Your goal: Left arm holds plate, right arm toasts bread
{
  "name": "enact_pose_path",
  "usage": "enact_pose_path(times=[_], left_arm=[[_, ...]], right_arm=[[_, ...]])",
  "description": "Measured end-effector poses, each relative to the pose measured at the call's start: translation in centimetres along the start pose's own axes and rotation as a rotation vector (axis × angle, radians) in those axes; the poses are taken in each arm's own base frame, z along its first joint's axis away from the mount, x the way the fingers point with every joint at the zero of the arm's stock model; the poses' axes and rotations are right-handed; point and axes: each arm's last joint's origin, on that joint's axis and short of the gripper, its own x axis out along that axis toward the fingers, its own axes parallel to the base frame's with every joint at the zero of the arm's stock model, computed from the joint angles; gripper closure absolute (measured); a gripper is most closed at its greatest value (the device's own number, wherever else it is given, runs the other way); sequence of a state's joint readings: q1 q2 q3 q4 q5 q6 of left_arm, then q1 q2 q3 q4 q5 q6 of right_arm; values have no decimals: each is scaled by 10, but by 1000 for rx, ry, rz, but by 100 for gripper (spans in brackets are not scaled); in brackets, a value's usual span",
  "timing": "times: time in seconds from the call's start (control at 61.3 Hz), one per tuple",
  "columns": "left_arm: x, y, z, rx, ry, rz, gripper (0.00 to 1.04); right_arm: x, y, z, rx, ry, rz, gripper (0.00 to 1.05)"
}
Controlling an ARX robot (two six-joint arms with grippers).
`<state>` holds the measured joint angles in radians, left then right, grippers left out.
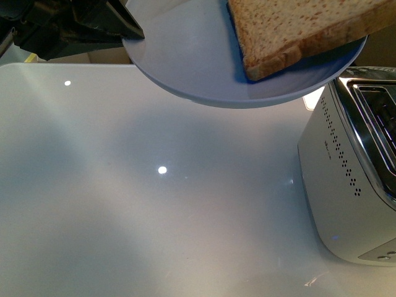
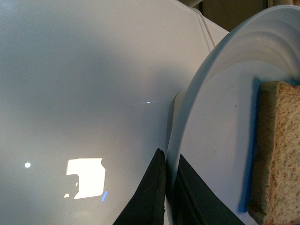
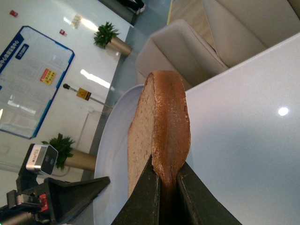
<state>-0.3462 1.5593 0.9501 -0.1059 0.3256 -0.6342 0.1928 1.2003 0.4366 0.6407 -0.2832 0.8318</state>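
High over the far left corner of the tabletop: the left arm, dark, reaching toward the right. Pinching the rim of the plate with the left fingers, one under the rim and one on the upper face, almost pressed together with only the thin rim between. Holding the plate in the air, clear of the tabletop, above its far edge and overlapping the far end of the toaster in the front view.

From the right wrist view: the right fingers, pointing toward the plate and toward the left arm behind it. Closed narrowly on the bread, clamping the brown crust from both sides, with the slice edge-on to that camera and just beside the plate surface. In the front view, lying over the right half of the plate, one corner toward the near side, with a blue shadow on the plate under it. Impossible to tell whether resting on the plate or raised a little off it. At the right edge of the tabletop: the toaster, white, with a slot in its shiny top, standing lower than the plate.
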Motion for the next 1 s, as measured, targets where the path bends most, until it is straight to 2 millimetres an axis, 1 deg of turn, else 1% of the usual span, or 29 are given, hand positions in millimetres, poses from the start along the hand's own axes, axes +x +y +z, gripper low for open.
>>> enact_pose_path(times=[0.179,0.212,0.31,0.457,0.538,0.653,0.832,0.995], left_arm=[[0,0,0,0,0,0,101],[0,0,0,0,0,0,101],[0,0,0,0,0,0,101],[0,0,0,0,0,0,101],[0,0,0,0,0,0,101],[0,0,0,-1,0,0,101],[0,0,0,-1,0,0,101],[0,0,0,-1,0,0,101]], right_arm=[[-21,13,19,-16,-72,23,101],[-29,19,27,-42,-111,15,101],[-46,26,41,-117,-172,-15,101],[-69,24,51,-230,-236,-121,101],[-77,19,50,-301,-249,-192,101],[-82,5,40,-423,-226,-288,101],[-79,-23,18,-559,-152,-402,101],[-70,-35,13,-649,-131,-447,101]])
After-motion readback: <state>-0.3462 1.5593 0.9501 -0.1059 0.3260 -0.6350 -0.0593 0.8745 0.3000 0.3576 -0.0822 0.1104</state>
